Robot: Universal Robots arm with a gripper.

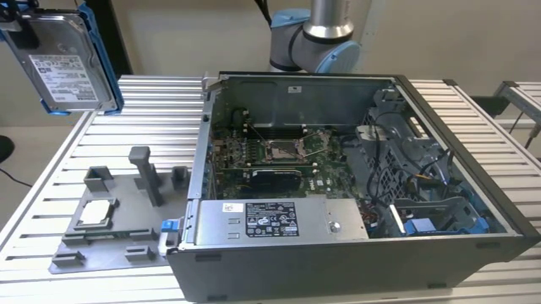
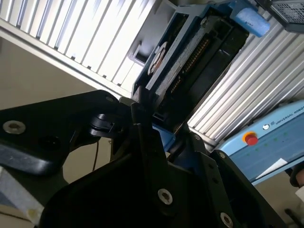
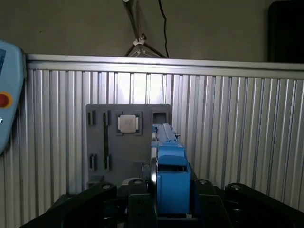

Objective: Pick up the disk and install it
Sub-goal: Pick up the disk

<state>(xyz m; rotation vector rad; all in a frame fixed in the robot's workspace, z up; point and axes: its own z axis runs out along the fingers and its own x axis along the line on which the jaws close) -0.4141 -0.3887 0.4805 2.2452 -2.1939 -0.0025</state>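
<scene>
The disk [image 1: 68, 63], silver with a white label and blue rails, hangs high in the air at the exterior view's left, above the far left corner of the slatted table. My gripper [image 1: 19, 28] is shut on it from above, at its upper end. In the first wrist view the disk [image 3: 169, 175] stands edge-on between the black fingers [image 3: 137, 199]. Its underside [image 2: 190, 61] shows in the second wrist view, past the gripper [image 2: 159, 128].
An open computer case [image 1: 355, 259] takes up the table's middle and right, with a long grey labelled box [image 1: 270, 218] along its near side and a blue-trimmed bay [image 1: 435, 221]. A grey fixture plate [image 1: 110, 247] carrying a small square chip [image 1: 95, 212] lies left of it. The arm's base [image 1: 317, 38] stands behind.
</scene>
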